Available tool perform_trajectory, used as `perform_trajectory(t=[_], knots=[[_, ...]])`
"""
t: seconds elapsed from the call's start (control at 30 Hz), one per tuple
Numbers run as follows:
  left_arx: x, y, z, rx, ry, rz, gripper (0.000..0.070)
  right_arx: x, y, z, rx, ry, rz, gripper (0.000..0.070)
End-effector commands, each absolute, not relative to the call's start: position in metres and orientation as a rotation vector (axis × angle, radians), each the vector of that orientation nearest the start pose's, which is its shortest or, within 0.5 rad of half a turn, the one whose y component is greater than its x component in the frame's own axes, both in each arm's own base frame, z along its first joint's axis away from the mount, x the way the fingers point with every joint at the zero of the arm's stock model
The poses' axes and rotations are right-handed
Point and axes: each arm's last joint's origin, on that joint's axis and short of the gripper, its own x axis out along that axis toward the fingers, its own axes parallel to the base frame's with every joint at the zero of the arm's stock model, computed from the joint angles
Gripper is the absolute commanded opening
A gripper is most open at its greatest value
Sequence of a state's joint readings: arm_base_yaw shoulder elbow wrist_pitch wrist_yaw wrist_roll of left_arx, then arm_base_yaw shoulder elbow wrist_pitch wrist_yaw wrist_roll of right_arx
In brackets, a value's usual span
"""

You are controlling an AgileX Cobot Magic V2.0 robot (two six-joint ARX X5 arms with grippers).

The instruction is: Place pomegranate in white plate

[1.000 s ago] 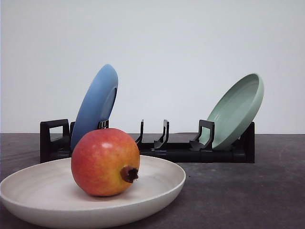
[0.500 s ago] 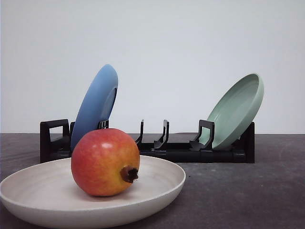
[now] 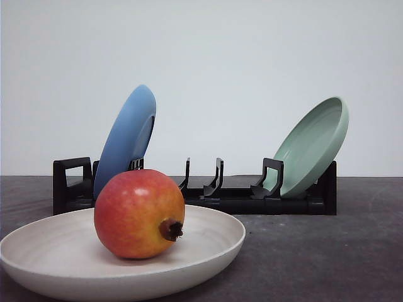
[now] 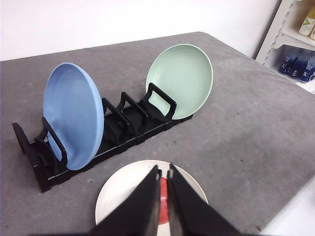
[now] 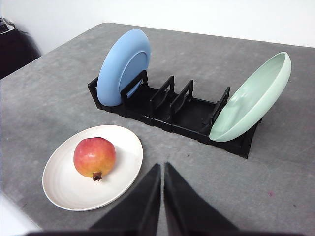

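Both claws, left claw [image 4: 163,173] and right claw [image 5: 162,168], are pressed together, empty; the pomegranate [image 3: 139,214] is seen resting in the white plate [image 3: 208,242], under the left claw.

The pomegranate [image 3: 139,214] sits in the white plate [image 3: 214,248] at the lower left of the frame, its dark calyx turned toward the lower right, the plate resting on the dark grey table [image 3: 327,258]. Behind them, across the middle of the frame, a black dish rack [image 3: 252,200] holds a blue plate [image 3: 124,139] leaning at its left end and a pale green plate [image 3: 313,146] tilted at its right end, against a plain white wall [image 3: 239,56].
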State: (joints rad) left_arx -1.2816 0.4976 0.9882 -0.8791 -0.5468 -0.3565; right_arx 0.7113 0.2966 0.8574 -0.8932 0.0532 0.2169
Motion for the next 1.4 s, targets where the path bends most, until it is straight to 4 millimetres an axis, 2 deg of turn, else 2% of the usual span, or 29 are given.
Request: perform_trajectory(t=[0.0, 0.4, 0.57, 0.73, 0.9, 1.07, 1.23, 1.37], knots=[[0.031, -0.054, 0.369, -0.042, 0.350, -0.683, 0.0000, 0.027, 0.021, 0.333, 0.090, 0.367, 0.620, 0.0002], [0.030, -0.049, 0.367, -0.072, 0.327, -0.679, 0.0000, 0.027, 0.021, 0.333, 0.090, 0.367, 0.620, 0.0002], [0.040, -0.046, 0.355, -0.097, 0.318, -0.503, 0.0000, 0.027, 0.021, 0.333, 0.090, 0.367, 0.620, 0.0002], [0.062, -0.043, 0.321, 0.005, 0.299, -0.237, 0.0000, 0.027, 0.021, 0.333, 0.090, 0.367, 0.620, 0.0002], [0.079, -0.032, 0.269, 0.097, 0.220, -0.180, 0.0000, 0.027, 0.021, 0.333, 0.090, 0.367, 0.620, 0.0002], [0.087, -0.013, 0.222, 0.066, 0.147, -0.035, 0.0000, 0.027, 0.021, 0.333, 0.090, 0.367, 0.620, 0.0002], [0.093, -0.004, 0.189, 0.042, 0.113, 0.023, 0.0000, 0.027, 0.021, 0.333, 0.090, 0.367, 0.620, 0.0002], [0.094, 0.000, 0.172, 0.041, 0.136, 0.050, 0.0000, 0.027, 0.021, 0.333, 0.090, 0.367, 0.620, 0.0002]])
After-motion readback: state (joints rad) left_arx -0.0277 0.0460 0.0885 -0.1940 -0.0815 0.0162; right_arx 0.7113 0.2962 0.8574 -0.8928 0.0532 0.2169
